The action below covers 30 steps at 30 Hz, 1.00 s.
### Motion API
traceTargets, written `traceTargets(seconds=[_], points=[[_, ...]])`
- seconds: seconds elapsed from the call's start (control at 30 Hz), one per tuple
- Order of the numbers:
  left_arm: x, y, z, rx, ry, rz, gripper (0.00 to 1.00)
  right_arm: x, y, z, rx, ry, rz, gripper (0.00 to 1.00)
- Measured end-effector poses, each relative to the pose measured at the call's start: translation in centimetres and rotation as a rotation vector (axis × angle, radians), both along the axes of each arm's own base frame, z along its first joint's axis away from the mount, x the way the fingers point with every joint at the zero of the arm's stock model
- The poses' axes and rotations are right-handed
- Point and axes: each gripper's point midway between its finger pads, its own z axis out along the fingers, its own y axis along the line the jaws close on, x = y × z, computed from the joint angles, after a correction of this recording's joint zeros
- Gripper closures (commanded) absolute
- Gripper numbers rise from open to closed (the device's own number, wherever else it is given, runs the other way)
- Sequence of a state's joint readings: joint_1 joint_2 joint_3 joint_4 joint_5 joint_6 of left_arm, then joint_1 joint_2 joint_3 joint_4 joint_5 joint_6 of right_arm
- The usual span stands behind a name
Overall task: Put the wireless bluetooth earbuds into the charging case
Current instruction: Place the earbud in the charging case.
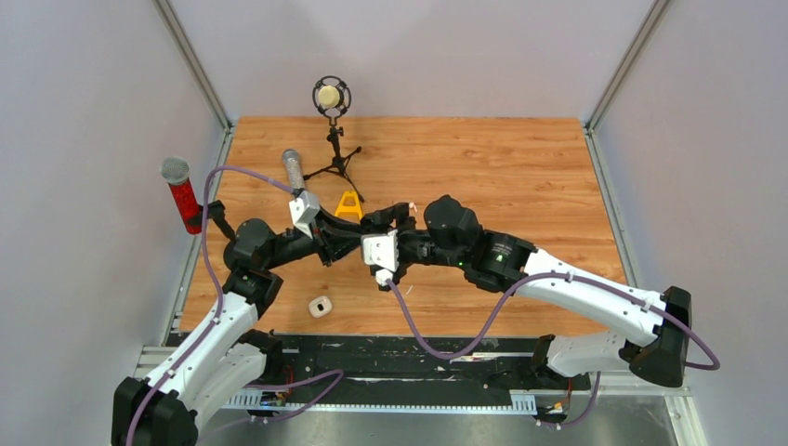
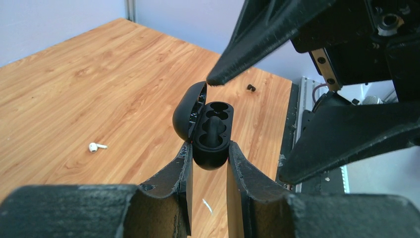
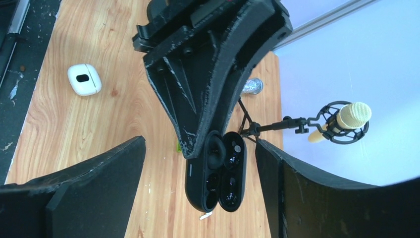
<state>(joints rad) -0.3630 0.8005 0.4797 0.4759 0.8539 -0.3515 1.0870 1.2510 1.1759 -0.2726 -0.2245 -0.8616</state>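
Two arms: left and right reach inward and meet over the middle of the wooden table [image 1: 520, 167].
Left gripper [image 2: 208, 148]: pinches a black oval case [image 2: 213, 131] by its lower end, one finger pressed on either side, holding it up off the wood.
Black oval case: lid hinged open to one side, dark moulded sockets exposed; whether anything sits in them cannot be told.
Right gripper [image 3: 200, 144]: fingers spread wide, one on each side of the black oval case and gripping nothing; in the left wrist view one fingertip [image 2: 214, 79] hangs just above the open lid.
Charging case [image 1: 321, 306]: white and rounded-square, it lies flat on the wood near the table's near edge, dark spot facing up, lid apparently closed. It is well apart from both grippers and nearer the left arm's side.
Earbud [image 2: 94, 147]: one white earbud lies on its side on bare wood, apart from both cases.
White sliver [image 2: 207, 206]: lies on the wood below the held case, too small to identify.
Background: a red microphone [image 1: 182, 200] stands at the left edge and a silver microphone [image 1: 294, 169] lies nearby. A cream-headed microphone [image 1: 331, 98] sits on a black tripod at the far edge, with a small yellow object [image 1: 348, 205] just beside the tripod's feet.
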Motion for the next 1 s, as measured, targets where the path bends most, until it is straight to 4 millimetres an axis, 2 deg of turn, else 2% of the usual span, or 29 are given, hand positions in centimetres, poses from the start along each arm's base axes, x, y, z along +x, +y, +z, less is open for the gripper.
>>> traceTargets(seconds=[0.17,0.4,1.0], points=[[0.1,0.1,0.2,-0.007,0.004,0.003,1.0,-0.5,0.4,-1.1,-0.037,-0.037,0.01,0.2],[0.2,0.0,0.2,-0.013,0.007,0.002,1.0,0.5,0.0,-3.1,-0.101,-0.068,-0.03,0.21],[0.4,0.1,0.3,-0.024,0.027,0.008,1.0,1.7,0.3,-3.4,-0.117,-0.117,-0.069,0.34]])
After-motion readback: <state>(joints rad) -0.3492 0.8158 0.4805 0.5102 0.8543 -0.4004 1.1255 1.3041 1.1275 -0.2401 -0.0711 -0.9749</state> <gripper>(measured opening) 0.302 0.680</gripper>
